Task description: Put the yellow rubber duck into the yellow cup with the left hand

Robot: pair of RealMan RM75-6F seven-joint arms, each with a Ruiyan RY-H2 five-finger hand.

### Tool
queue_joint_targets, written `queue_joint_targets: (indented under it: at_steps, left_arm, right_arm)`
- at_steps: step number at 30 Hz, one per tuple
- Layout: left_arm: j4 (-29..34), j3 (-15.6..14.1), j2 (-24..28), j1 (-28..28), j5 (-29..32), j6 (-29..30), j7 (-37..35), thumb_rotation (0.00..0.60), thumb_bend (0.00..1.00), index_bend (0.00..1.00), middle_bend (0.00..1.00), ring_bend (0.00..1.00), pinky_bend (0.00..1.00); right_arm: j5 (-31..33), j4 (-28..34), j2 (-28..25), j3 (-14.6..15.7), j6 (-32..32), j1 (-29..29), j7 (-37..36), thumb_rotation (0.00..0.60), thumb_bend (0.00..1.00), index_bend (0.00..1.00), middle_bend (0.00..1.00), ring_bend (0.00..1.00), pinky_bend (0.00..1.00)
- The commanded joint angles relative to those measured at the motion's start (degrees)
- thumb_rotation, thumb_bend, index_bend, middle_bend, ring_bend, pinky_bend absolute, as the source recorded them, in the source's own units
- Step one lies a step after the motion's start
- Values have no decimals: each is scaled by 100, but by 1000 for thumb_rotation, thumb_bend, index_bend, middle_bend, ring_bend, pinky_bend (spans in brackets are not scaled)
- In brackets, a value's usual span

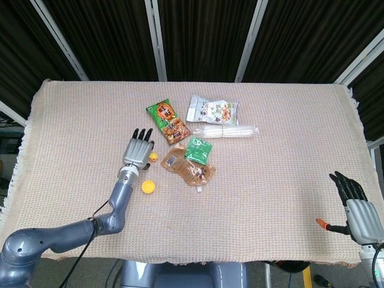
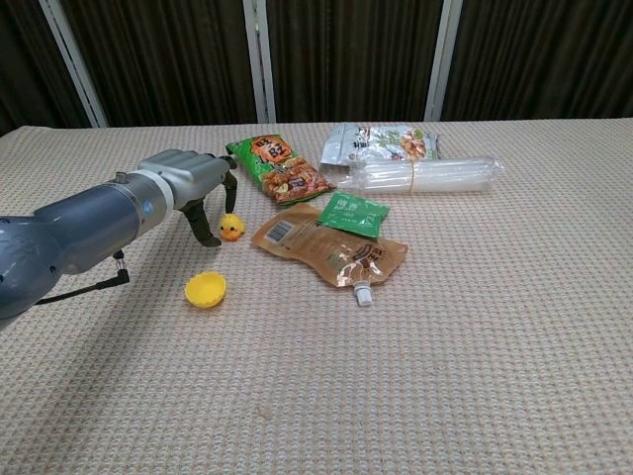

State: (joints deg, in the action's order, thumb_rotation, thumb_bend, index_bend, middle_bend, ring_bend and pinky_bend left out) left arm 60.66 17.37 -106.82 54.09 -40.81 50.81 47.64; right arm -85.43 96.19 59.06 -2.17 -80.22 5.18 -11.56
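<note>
Four packets (image 1: 168,122), one duck (image 1: 153,157), one cup (image 1: 147,186)

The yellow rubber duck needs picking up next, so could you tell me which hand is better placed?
Left. The left hand hovers beside the yellow rubber duck, fingers open; the right hand is raised over the near right table edge.
</note>
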Motion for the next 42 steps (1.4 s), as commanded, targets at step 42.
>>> queue_joint_targets:
  at_steps: [42]
  left_arm:
    - [3457,-1257,2308,-1043,-1340,770,-809,600,563,458,0,0,0]
  right_arm:
    - [26,3,31,-28,-78,-39,84,600,11,18,0,0,0]
